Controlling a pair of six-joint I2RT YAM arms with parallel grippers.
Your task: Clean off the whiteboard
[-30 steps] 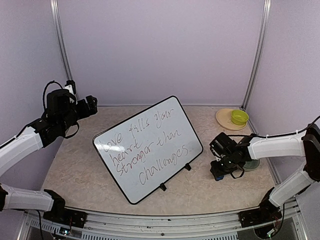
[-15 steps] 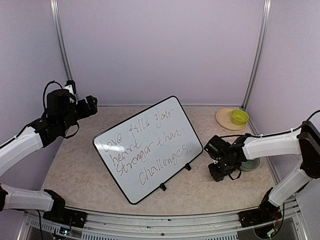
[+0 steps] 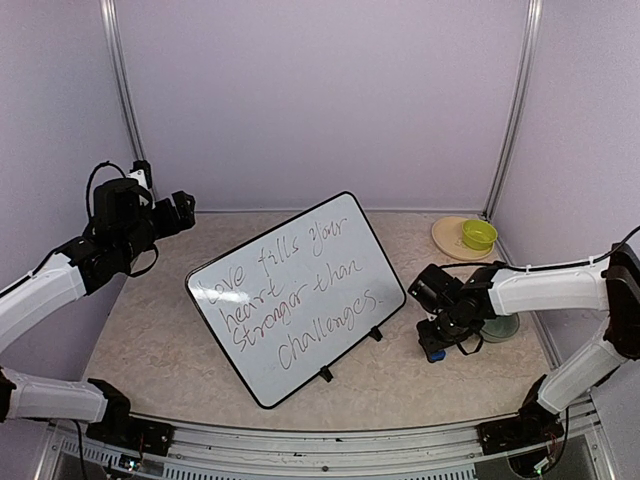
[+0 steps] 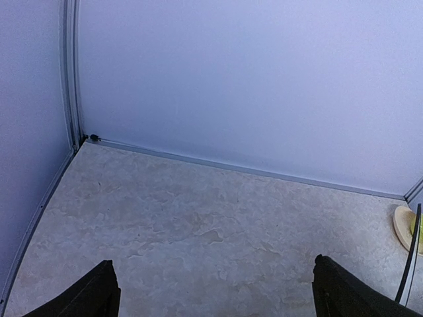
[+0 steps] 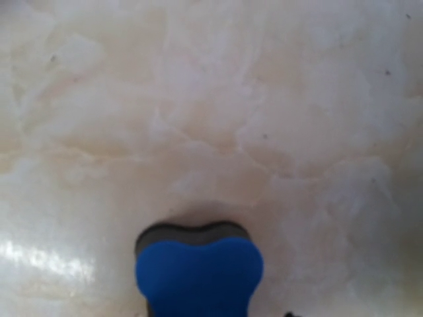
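My right claw [image 3: 436, 338] points straight down over the small blue foam eraser block [image 5: 198, 274], which lies on the beige marbled tabletop [image 3: 150, 340]. My fingers are partly spread, not pinching the block. Near it, towards my left, the large white rectangular whiteboard with a thin black frame [image 3: 297, 295] leans tilted on two small black feet at mid-table, handwriting across its face. My left claw [image 4: 211, 300] hovers well apart near the back left corner, fingers [image 4: 92, 297] spread wide, holding nothing.
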